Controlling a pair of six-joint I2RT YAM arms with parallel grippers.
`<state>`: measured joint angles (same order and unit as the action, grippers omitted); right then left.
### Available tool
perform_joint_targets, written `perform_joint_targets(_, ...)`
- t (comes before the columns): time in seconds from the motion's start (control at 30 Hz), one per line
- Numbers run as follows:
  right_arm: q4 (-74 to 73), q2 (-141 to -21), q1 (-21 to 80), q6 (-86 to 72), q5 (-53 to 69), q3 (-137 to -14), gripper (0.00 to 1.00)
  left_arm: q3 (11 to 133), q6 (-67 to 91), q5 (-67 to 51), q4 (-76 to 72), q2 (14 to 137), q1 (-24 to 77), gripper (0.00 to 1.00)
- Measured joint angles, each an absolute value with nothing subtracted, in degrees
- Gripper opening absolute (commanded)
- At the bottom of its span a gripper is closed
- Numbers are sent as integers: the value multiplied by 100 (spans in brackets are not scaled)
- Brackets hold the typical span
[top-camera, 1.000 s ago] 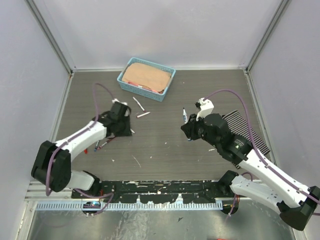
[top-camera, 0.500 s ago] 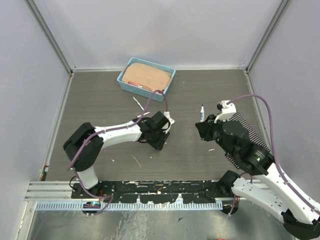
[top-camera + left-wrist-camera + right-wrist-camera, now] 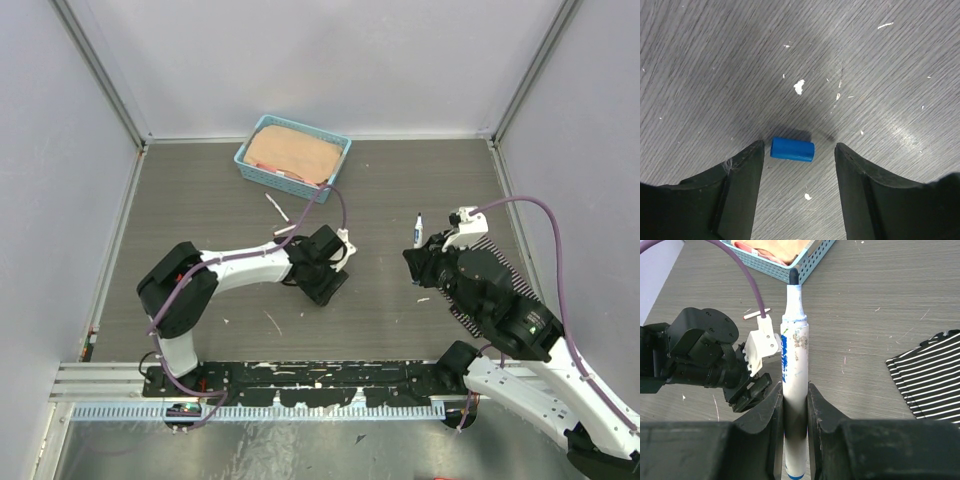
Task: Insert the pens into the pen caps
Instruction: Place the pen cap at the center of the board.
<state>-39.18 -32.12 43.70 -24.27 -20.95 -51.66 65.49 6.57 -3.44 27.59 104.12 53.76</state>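
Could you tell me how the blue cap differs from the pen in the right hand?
The blue cap is short and solid blue; the pen is long, white-barrelled, dark-tipped. The cap lies on its side on the table; the pen is held up off it. The cap sits loose between the fingers of the open left hand; the right hand clamps the pen. Both show blue.

The left arm (image 3: 245,265) reaches rightward toward the centre, and the left gripper (image 3: 799,148) points down with its jaws spread wide. The right arm (image 3: 490,300) is bent, and the right gripper (image 3: 795,390) is clamped on a pen (image 3: 794,340).
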Motion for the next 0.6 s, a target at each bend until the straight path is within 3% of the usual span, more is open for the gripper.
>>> perform_joint_targets(0.27,-3938,-3203,4370,-2464,-2126,-5166,4,6549,1109,30,2908,10110,5393,67)
perform_joint_targets(0.6,-4032,-3083,4370,-2676,-2342,-5166,4,6451,3916,1131,2888,9201,5457,66)
